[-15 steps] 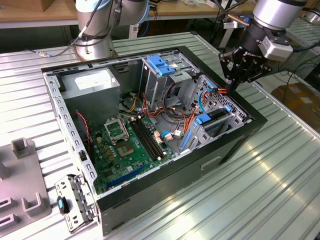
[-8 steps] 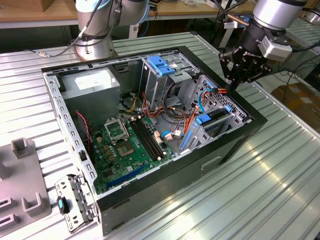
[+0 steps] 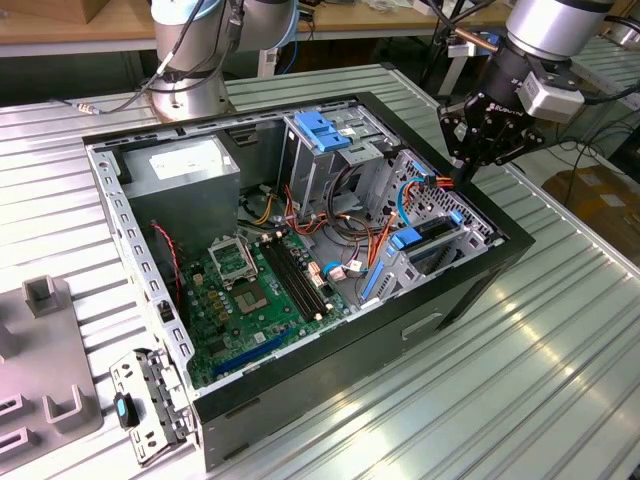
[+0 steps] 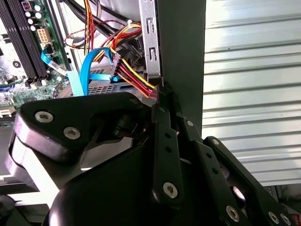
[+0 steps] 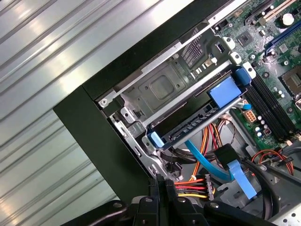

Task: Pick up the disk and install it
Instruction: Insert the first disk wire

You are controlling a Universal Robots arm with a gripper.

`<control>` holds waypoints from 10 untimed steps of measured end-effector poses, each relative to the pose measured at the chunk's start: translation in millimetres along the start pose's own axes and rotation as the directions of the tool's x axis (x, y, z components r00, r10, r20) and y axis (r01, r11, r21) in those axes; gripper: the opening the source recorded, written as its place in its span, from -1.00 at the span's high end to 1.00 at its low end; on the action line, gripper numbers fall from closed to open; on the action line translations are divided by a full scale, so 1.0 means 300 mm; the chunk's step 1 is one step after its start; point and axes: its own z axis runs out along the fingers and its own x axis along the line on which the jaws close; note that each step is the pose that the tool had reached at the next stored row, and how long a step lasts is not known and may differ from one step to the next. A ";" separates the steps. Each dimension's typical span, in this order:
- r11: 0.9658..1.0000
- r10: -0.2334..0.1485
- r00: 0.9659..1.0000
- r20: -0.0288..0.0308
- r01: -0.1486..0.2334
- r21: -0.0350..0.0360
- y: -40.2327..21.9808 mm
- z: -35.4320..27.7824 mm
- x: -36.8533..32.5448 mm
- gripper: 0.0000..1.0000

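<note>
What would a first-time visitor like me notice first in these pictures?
Most striking is the open computer case lying on its side on the ribbed metal table, with its green circuit board exposed in the middle of the exterior view. The robot arm reaches down to the case's edge on the exterior view's right. There, red, yellow and orange wires and a blue plastic frame stand out in the first wrist view.
</note>
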 end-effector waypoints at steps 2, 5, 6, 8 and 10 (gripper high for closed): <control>1.000 0.007 1.000 0.000 -0.007 0.000 0.000 0.000 0.000 0.66; 0.999 0.046 0.999 -0.001 -0.046 -0.001 0.000 0.000 0.000 0.66; 0.998 0.069 0.998 -0.001 -0.069 -0.002 0.000 0.000 0.000 0.66; 0.994 0.113 0.994 -0.002 -0.113 -0.003 0.000 0.000 0.000 0.66; 0.992 0.125 0.992 -0.002 -0.125 -0.003 0.001 0.000 -0.001 0.66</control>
